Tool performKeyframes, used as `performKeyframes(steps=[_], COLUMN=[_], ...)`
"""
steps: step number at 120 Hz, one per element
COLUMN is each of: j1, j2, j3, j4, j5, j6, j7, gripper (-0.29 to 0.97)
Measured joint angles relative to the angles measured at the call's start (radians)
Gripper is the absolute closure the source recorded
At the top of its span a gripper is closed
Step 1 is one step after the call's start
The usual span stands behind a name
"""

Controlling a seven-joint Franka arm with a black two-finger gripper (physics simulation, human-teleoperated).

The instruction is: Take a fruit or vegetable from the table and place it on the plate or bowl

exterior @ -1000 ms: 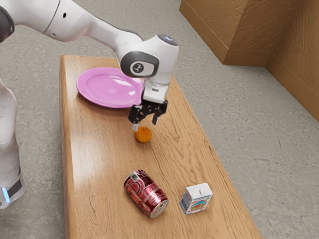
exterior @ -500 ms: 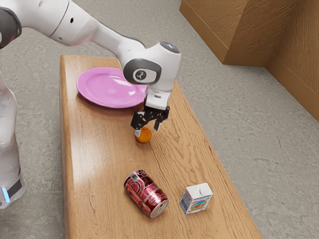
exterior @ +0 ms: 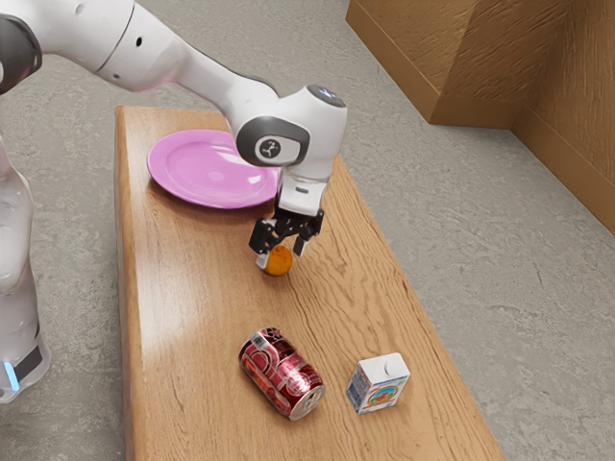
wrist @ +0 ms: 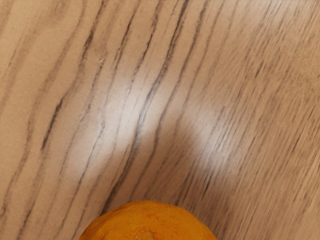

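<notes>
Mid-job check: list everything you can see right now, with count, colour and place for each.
orange: one, orange, on the table between the plate and the soda can, directly under the tool
plate: one, pink, at the table's far end
soda can: one, red, lying on its side toward the table's near end
carton: one, white with blue print, upright, at the exterior view's right of the soda can
table: one, light wood
wooden structure: one, brown, on the floor at the exterior view's upper right
floor: grey
arm: one, white, entering from the upper left
tool: one, black, low at the orange
</notes>
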Motion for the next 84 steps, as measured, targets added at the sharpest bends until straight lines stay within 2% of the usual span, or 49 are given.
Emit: performKeyframes(steps=[84], j1=[0.001], j2=[0.009], j3=[0.002], j4=[-0.005], j5=[0.000], j6=[0.001], j7=[-0.008], gripper=[0.00])
